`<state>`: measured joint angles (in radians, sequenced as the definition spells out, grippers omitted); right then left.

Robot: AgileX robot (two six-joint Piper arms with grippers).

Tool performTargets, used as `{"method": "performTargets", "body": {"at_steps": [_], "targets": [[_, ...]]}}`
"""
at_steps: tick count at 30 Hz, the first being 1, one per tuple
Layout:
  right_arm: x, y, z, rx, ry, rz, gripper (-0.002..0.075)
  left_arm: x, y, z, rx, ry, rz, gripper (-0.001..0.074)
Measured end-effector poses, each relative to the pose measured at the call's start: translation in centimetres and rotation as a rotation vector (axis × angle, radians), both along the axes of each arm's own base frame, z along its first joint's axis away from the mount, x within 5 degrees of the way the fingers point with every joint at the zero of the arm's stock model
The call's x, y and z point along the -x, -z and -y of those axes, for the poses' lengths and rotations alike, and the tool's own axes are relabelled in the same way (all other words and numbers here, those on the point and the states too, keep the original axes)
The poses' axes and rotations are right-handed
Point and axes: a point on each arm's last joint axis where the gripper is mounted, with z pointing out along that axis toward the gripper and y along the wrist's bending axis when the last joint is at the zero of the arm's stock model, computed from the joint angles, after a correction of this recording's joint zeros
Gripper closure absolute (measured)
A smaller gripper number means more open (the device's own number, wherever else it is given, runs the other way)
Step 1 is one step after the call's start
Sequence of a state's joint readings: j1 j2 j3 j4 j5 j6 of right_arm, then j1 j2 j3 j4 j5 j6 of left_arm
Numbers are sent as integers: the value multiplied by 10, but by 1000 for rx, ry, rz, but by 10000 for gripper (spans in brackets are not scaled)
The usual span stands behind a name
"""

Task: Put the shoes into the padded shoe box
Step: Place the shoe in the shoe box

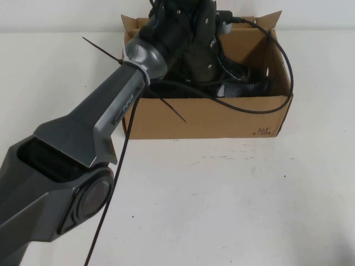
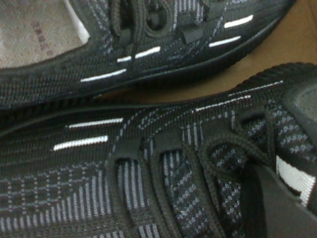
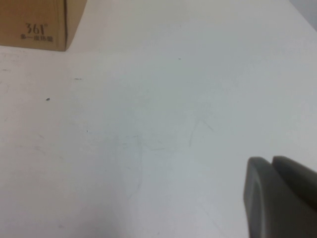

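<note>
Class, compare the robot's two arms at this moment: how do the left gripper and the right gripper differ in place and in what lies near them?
The left gripper is down inside the padded shoe box, against the shoes; the right gripper rests on bare table, outside the box. The left gripper touches a laced shoe upper; the right gripper holds nothing, fingers together. Both have dark grey fingers.

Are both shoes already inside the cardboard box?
Yes: the left wrist view shows both shoes side by side on the box floor, left gripper over one.
</note>
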<state>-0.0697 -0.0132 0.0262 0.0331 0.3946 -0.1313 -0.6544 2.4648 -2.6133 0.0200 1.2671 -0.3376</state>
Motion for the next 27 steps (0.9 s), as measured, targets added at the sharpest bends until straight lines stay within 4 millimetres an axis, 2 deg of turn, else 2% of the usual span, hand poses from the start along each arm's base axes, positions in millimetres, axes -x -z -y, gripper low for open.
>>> {"method": "performTargets", "body": {"at_steps": [11,13,15,20,22,23,27], "targets": [[0,0,0,0,0,0,733,-2,4,-1,-23,6,8,722],[0,0,0,0,0,0,733,-2,5,0,-29,25,9,703],[0,0,0,0,0,0,733,-1,5,1,-32,56,13,651],[0,0,0,0,0,0,733,-1,4,2,-25,84,14,401],[0,0,0,0,0,0,733,0,-2,0,-26,83,27,330],[0,0,0,0,0,0,733,1,-7,-1,-22,82,38,303],[0,0,0,0,0,0,733,9,-40,-8,6,78,94,272]]}}
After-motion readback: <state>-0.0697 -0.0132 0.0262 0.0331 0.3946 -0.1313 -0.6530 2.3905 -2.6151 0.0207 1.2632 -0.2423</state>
